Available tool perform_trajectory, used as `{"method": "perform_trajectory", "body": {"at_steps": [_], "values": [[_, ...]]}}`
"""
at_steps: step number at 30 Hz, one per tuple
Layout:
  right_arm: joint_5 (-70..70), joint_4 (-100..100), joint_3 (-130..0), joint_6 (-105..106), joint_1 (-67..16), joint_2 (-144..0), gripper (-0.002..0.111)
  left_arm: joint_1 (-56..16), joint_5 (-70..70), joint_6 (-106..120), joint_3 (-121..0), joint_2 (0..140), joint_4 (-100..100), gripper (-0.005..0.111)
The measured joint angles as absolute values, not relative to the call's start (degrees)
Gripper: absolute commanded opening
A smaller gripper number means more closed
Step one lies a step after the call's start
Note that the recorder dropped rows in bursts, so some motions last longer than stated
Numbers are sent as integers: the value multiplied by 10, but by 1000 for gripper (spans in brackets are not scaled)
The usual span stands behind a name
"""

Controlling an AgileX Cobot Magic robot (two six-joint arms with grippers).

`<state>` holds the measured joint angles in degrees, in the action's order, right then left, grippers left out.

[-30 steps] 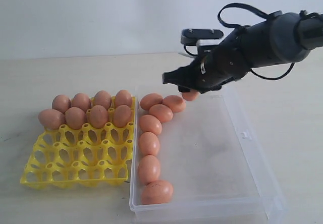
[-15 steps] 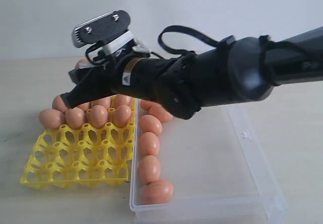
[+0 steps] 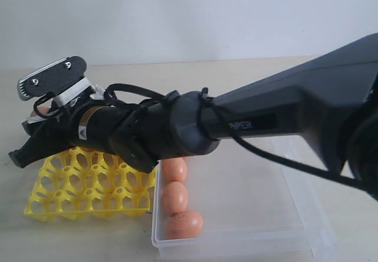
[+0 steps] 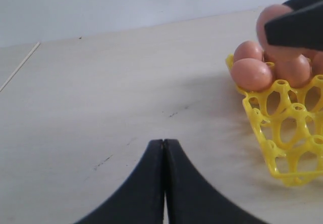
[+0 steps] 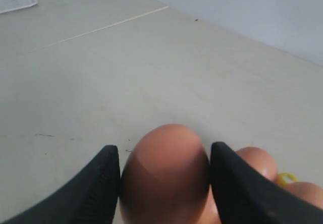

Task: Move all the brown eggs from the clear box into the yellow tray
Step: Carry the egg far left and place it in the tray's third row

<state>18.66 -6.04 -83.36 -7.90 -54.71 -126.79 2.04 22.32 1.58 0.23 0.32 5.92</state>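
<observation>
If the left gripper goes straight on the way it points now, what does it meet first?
Probably nothing: the left gripper points along bare table; the tray sits off to the side.

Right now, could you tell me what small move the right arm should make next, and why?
Probably ease the egg down into an empty cup of the tray: the right pincer holds it above the tray, beside seated eggs, with open cups next to them.

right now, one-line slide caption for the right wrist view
Right gripper holds a brown egg between its black fingers, more eggs just beyond it.
</observation>
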Motion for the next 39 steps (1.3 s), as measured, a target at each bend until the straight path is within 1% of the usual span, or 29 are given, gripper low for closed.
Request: {"method": "perform_trajectory", "body": {"at_steps": [10, 13, 15, 23, 28, 34, 36, 39], "values": [[118, -63, -866, -102, -558, -1311, 0, 20, 223, 16, 2, 3, 59, 0], [111, -63, -866, -102, -558, -1312, 3, 20, 223, 16, 2, 3, 59, 0], [111, -63, -866, -103, -558, -1312, 8, 20, 223, 16, 2, 3, 59, 0], [117, -63, -866, -107, -558, -1313, 34, 20, 223, 16, 2, 3, 59, 0], [126, -63, -866, -107, -558, -1319, 44, 20, 223, 16, 2, 3, 59, 0], [126, -63, -866, -107, -558, -1319, 62, 20, 223, 16, 2, 3, 59, 0], [126, -63, -866, -107, -558, -1319, 63, 20, 223, 16, 2, 3, 59, 0], [116, -63, -866, -107, -558, -1319, 62, 20, 223, 16, 2, 3, 59, 0]]}}
